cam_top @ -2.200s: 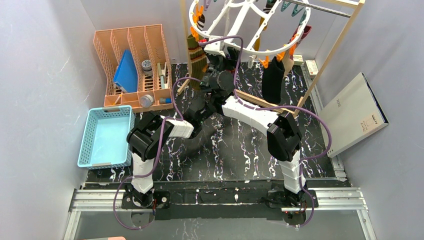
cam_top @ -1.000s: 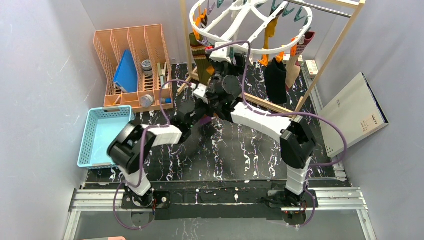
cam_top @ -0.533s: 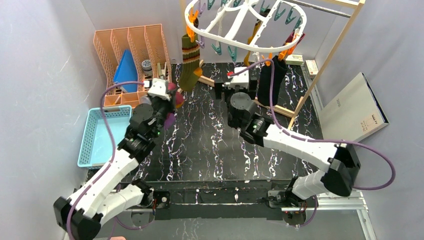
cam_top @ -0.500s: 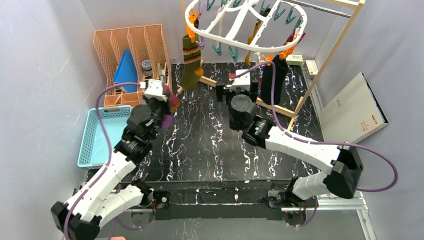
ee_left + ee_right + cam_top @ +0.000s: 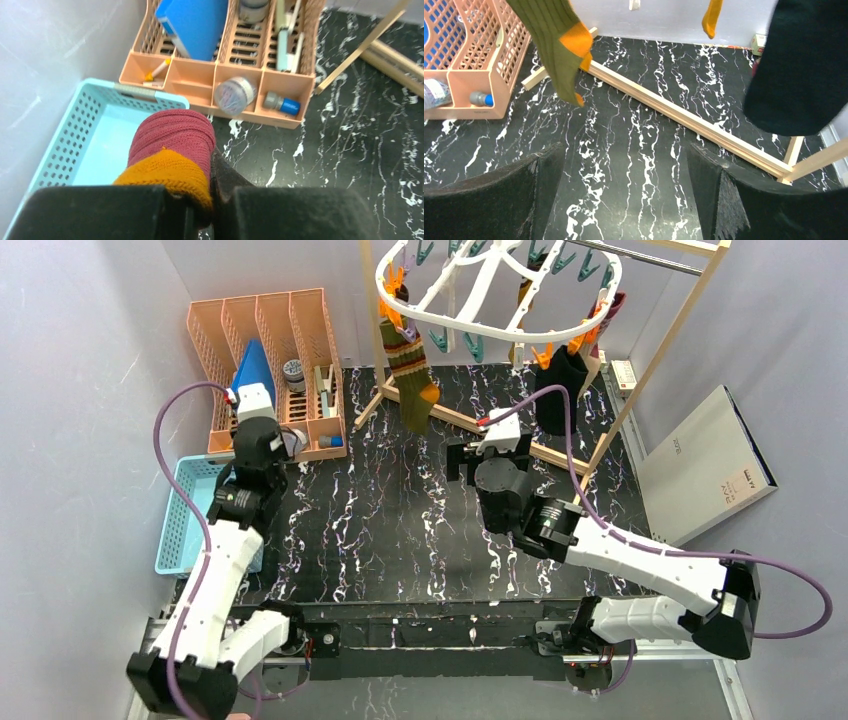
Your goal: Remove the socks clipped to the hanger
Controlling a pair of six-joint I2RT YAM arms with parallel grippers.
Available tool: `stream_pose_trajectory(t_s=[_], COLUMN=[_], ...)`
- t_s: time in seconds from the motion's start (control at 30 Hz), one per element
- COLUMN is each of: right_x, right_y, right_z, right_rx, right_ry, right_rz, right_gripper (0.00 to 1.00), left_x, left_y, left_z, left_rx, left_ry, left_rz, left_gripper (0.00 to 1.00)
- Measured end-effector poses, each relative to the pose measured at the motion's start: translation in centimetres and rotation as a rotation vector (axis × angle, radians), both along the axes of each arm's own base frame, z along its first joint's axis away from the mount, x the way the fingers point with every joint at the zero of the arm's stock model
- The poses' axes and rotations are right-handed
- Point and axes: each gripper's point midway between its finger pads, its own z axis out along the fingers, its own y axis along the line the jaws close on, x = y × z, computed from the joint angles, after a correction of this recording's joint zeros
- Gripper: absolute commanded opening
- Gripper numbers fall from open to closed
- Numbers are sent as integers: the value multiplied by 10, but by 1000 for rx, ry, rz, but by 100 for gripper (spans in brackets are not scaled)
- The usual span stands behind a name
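Note:
The white oval hanger (image 5: 500,331) hangs at the back with orange and teal clips. An olive striped sock (image 5: 408,360), a black sock (image 5: 560,390), a mustard sock (image 5: 522,300) and a maroon striped sock (image 5: 605,310) hang from it. My left gripper (image 5: 258,445) is shut on a purple-orange sock (image 5: 172,150), held above the right rim of the blue basket (image 5: 65,150). My right gripper (image 5: 624,190) is open and empty over the table, below and in front of the olive sock (image 5: 556,35) and the black sock (image 5: 804,70).
A peach desk organizer (image 5: 270,370) with a blue folder, jars and pens stands behind the blue basket (image 5: 205,510). The wooden frame (image 5: 660,350) holds the hanger; its base bar (image 5: 694,117) crosses the table. A white box (image 5: 705,465) leans at the right.
My left arm swung left from under the hanger to the basket, carrying the purple-orange sock. My right arm drew back from the hanger toward the table's middle. The hanger swung.

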Motion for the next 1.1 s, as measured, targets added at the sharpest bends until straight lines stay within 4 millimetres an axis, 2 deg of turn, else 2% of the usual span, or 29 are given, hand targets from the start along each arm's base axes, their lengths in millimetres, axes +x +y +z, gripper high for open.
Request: stream_pose_trajectory(t_s=[0.1, 0.17, 0.27, 0.43, 0.57, 0.7, 0.83, 0.87, 0.93, 1.03, 1.1], right_x=[-6, -9, -14, -20, -21, -22, -23, -23, -23, -24, -25], right_y=[-8, -13, -22, -34, -35, -35, -37, -37, -38, -40, -42], right_z=[-1, 2, 8, 15, 12, 5, 0, -1, -2, -2, -3], right_rx=[-8, -1, 12, 16, 4, -19, -37, -39, -36, -33, -38], right_ry=[14, 16, 13, 12, 18, 32, 44, 46, 48, 53, 57], right_rz=[7, 7, 7, 6, 9, 15, 16, 16, 15, 13, 10], right_gripper=[99, 99, 99, 99, 99, 99, 99, 99, 99, 99, 99], left_x=[16, 20, 21, 16, 18, 19, 15, 15, 15, 13, 12], left_y=[19, 35, 75, 118, 124, 126, 128, 129, 131, 133, 135], left_z=[-30, -41, -52, -63, -64, -86, -124, -130, -140, -150, -149], left_rx=[-78, -126, -215, -298, -314, -346, -384, -393, -413, -443, -461], left_ry=[84, 106, 107, 97, 73, 102, 190, 207, 228, 259, 266], left_rz=[34, 68, 161, 261, 267, 286, 323, 333, 356, 392, 426], left_gripper=[0, 0, 0, 0, 0, 2, 45, 52, 75, 87, 91])
